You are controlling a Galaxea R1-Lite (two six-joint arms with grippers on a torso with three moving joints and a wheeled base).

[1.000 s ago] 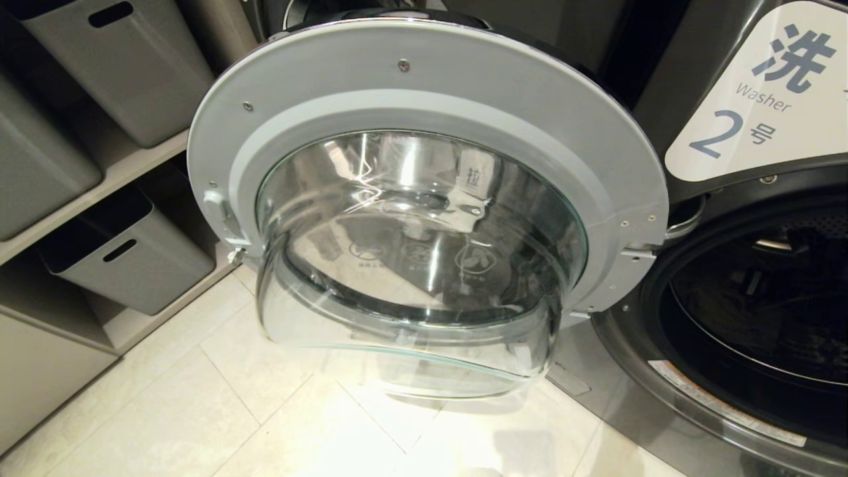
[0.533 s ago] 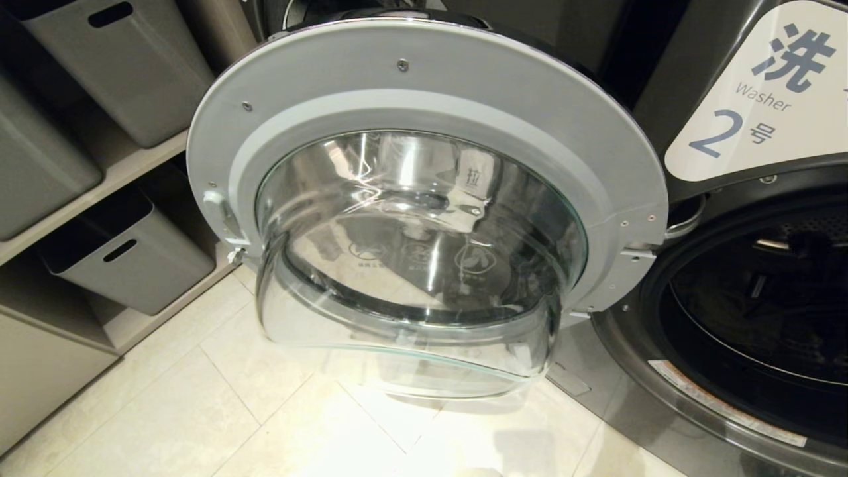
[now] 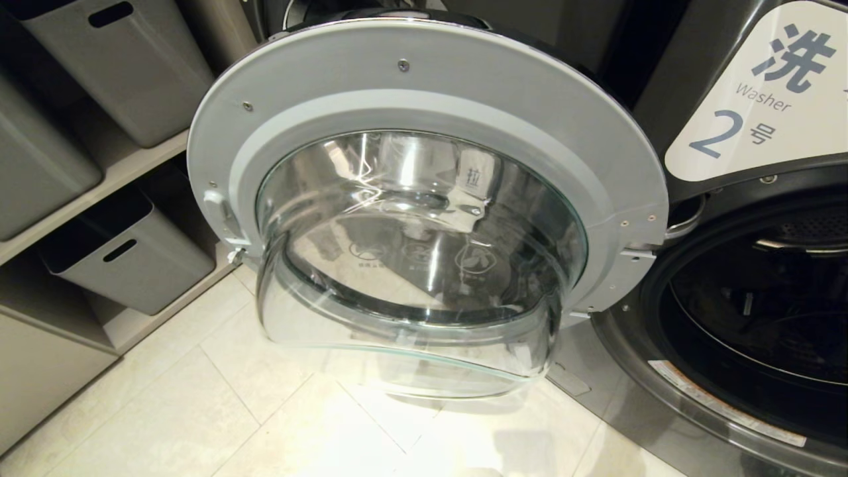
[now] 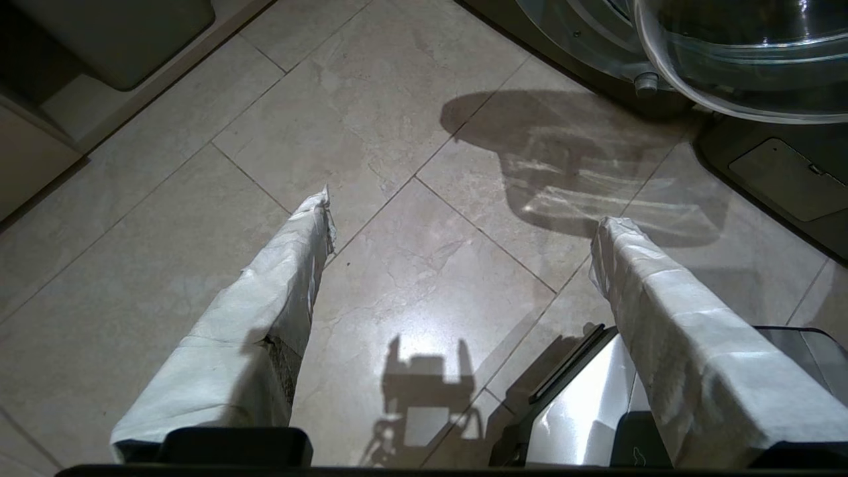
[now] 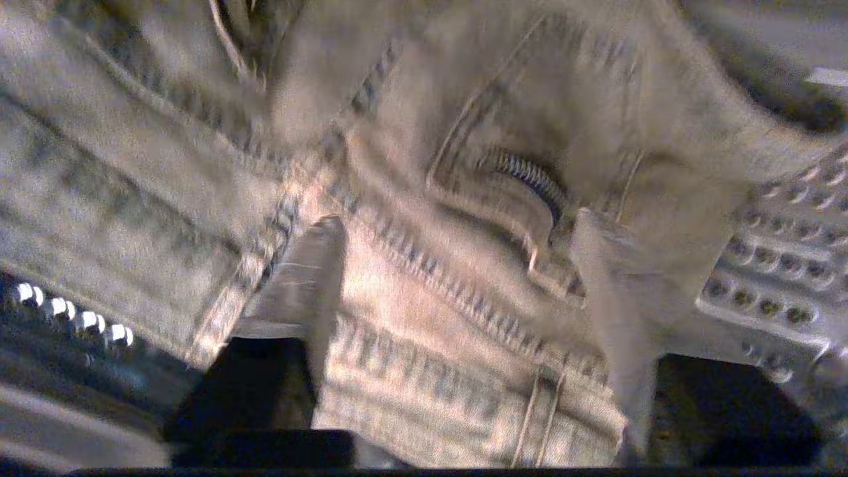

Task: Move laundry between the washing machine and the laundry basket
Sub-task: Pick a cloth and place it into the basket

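The washing machine point(image 3: 722, 79) stands at the right of the head view with its round glass door point(image 3: 424, 218) swung wide and its dark drum point(image 3: 762, 318) exposed. Pale denim jeans point(image 5: 424, 165) with a zip and stitched seams fill the right wrist view, lying against the perforated drum wall point(image 5: 768, 278). My right gripper point(image 5: 460, 222) is open inside the drum, its fingers spread on either side of the denim. My left gripper point(image 4: 467, 212) hangs open over the floor tiles, with nothing between its white-wrapped fingers point(image 4: 291, 265). The laundry basket is out of view.
Grey storage bins point(image 3: 126, 252) sit on shelves at the left. The open door juts out over the pale tiled floor point(image 3: 265, 424). A silver part of my base point(image 4: 583, 404) shows below the left gripper.
In the drum's mouth a dark shape that covered the bright strip near the top has moved away. The door, the bins and the camera have not shifted.
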